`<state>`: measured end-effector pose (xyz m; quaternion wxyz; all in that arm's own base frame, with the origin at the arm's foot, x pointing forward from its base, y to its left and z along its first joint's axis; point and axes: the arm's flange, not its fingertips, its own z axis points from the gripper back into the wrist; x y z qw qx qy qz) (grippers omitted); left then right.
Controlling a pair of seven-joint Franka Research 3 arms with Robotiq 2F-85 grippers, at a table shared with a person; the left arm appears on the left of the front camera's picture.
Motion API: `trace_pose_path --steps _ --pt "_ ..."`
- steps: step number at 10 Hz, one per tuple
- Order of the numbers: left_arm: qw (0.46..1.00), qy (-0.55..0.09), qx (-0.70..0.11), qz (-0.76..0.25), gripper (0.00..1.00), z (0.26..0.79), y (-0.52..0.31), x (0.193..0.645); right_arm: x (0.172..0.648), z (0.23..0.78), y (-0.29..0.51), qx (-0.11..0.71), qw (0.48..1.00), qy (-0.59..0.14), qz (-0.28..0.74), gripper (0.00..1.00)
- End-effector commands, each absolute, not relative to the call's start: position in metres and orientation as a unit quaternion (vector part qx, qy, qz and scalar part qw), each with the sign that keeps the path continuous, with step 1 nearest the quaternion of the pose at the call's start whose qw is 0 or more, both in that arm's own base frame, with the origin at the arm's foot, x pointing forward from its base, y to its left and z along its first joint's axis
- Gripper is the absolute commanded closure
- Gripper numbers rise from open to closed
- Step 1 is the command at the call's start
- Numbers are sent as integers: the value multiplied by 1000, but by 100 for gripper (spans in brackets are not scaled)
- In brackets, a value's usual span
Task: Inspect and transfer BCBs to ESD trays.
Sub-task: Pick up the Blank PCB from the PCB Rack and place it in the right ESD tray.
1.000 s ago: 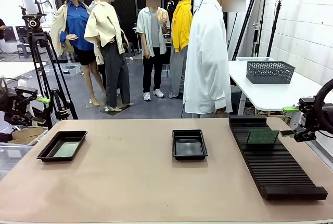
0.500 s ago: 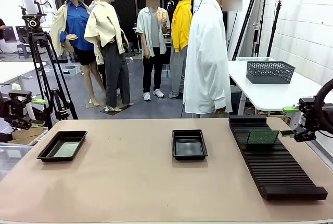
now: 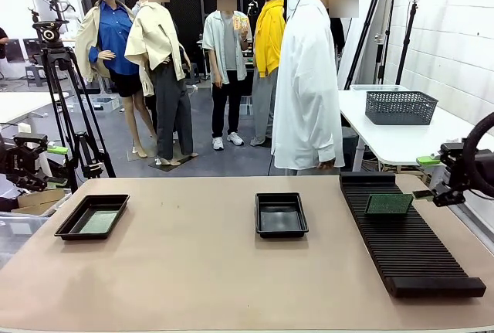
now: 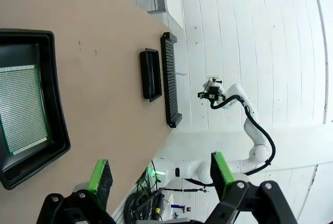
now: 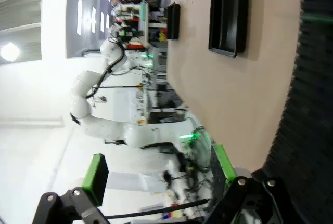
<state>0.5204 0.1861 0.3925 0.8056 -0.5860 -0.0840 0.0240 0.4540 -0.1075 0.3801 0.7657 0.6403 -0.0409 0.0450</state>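
Note:
One green BCB (image 3: 388,204) stands on edge in the long black slotted rack (image 3: 405,244) at the right; it shows as a thin green line (image 5: 317,18) in the right wrist view. My right gripper (image 3: 423,178) hovers just right of it, open (image 5: 158,169) and apart from it. A second BCB (image 3: 99,222) lies flat in the left ESD tray (image 3: 68,231); the left wrist view shows this board (image 4: 21,109) in its tray (image 4: 58,130). My left gripper (image 3: 55,166) hangs off the table's left edge, open (image 4: 160,174) and holding nothing. The centre ESD tray (image 3: 281,232) holds no board.
A person in a white shirt (image 3: 307,86) stands at the far edge, behind the rack. A tripod (image 3: 65,101) stands beyond the left corner. A grey mesh basket (image 3: 400,107) sits on a white side table at the back right.
My left gripper has drawn back a little to the left, away from the table. My right gripper has lifted slightly beside the rack. The boards and trays have not moved.

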Motion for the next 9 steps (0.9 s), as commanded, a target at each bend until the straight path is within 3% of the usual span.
trace_pose_path --steps 1,5,9 --pt "809 -84 -582 32 0 394 186 522 484 404 -89 568 805 -91 144 0" --pt "809 -84 -582 32 0 394 186 522 527 450 -61 398 842 -122 344 0" --pt "809 -84 -582 32 0 394 186 522 525 464 -23 162 765 -128 611 0"
